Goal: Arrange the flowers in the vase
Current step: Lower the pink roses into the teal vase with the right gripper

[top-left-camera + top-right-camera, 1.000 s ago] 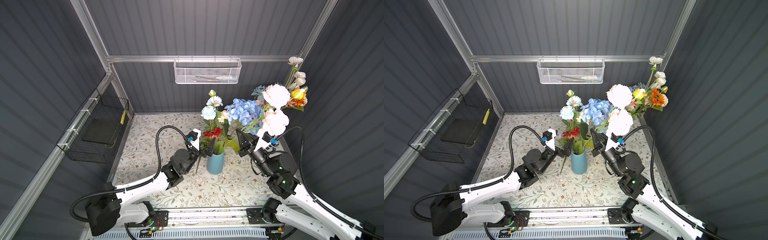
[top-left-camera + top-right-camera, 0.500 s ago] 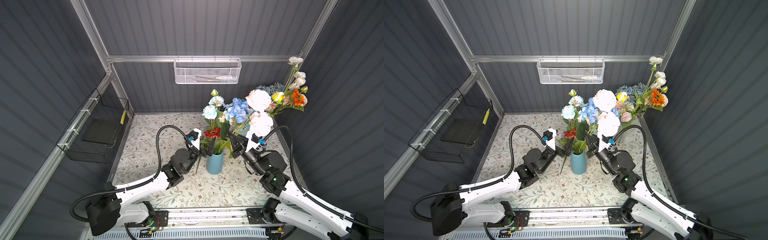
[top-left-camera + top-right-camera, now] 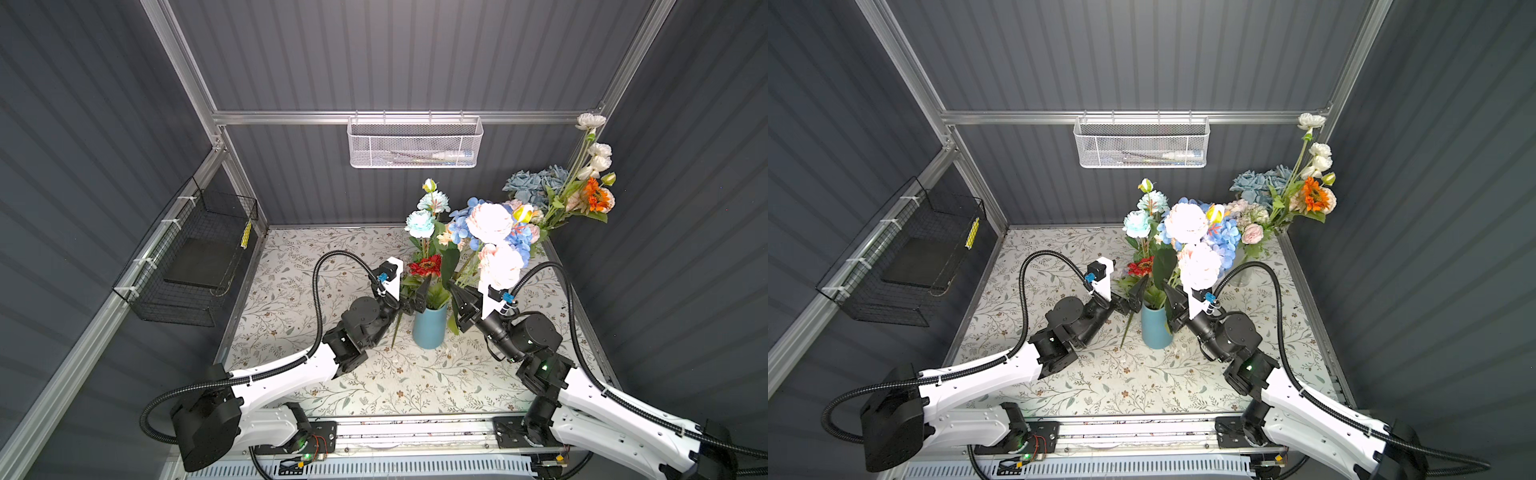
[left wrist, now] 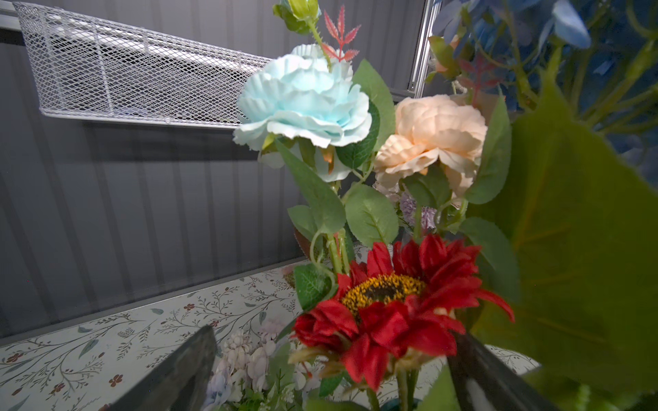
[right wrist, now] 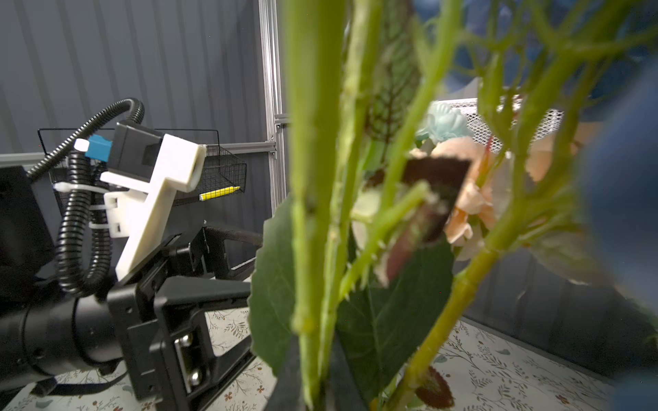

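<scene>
Over the desk [image 3: 286, 303], beside the blue vase [image 3: 430, 332], right claw [image 3: 457, 293] pinches the pink-and-blue spray [image 3: 490, 224] by its stems; left claw [image 3: 415, 297] stands spread around the red flower [image 3: 424, 265]. Risk: crowded stems could block entry and tip the vase.

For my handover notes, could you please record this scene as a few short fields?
vase: blue, upright, mid-table, already holding flowers
red flower: in the vase, low at the front
left pincer: open, at the vase mouth, either side of the red flower
right pincer: shut on the stems of the pink spray, just right of the vase
stems in vase: cannot tell
bunch: back right corner, not held
white basket: on back wall
black basket: on left wall
</scene>
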Motion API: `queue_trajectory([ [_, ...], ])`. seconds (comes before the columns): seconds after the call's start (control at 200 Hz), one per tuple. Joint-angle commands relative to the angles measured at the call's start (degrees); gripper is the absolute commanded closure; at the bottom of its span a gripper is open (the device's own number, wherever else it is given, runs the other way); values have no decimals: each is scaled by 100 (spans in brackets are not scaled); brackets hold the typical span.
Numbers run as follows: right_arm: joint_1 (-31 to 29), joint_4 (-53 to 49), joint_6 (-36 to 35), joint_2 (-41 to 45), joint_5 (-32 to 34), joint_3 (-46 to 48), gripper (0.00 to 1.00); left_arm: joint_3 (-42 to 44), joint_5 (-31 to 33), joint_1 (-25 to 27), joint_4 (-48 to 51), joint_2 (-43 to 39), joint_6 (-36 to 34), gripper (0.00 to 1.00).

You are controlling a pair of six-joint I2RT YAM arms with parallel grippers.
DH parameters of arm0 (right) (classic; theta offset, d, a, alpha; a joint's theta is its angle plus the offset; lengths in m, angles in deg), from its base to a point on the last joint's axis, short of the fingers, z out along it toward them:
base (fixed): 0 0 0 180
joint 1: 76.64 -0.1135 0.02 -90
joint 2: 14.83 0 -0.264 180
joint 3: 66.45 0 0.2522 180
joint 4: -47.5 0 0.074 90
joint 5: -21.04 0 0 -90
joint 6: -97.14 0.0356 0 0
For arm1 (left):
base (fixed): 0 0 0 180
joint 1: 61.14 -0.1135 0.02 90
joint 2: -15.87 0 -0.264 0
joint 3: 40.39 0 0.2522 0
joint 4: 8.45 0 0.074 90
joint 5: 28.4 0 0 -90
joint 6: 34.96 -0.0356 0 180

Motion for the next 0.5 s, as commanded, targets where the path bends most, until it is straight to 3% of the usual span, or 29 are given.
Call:
queue_trajectory([
  [0.0, -68, -182, -227, -3, 237, 152, 95, -144, 73, 5, 61, 36, 22, 0],
  [0.18, -77, -129, -306, -154, 390, 243, 92, -153, 21, 2, 75, 30, 62, 0],
  [0.495, -77, -274, -268, 182, 415, 165, 71, -118, -6, 6, 131, -55, 113, 0],
])
